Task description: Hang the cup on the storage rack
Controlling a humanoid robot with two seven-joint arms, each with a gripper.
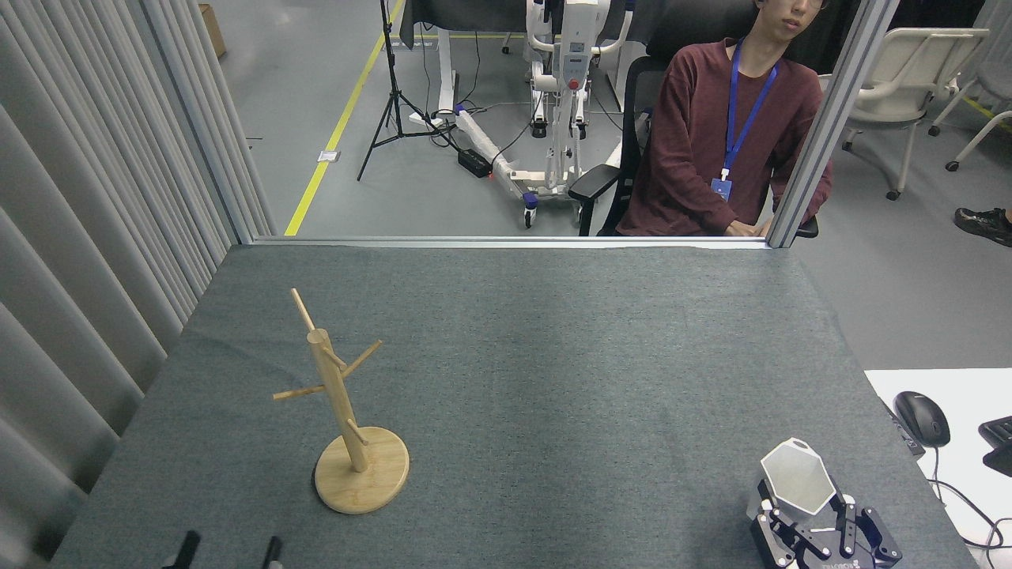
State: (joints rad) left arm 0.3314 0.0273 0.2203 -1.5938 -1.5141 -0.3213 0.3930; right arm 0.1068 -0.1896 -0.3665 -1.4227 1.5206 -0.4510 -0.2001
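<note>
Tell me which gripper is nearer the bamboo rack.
Left. The left gripper sits at the bottom edge, just near-left of the storage rack; the right gripper is far to its right, around the cup.

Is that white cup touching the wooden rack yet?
Apart. The head view shows the cup at the table's near right, inside the right gripper, while the storage rack stands far to the left with bare grey cloth between them.

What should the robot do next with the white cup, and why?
Probably lift it a little. The right gripper looks closed around the lower body of the white faceted cup at the near right of the grey table, while the light bamboo storage rack stands far to the left, pegs bare. Raising it first should free it for carrying across.
</note>
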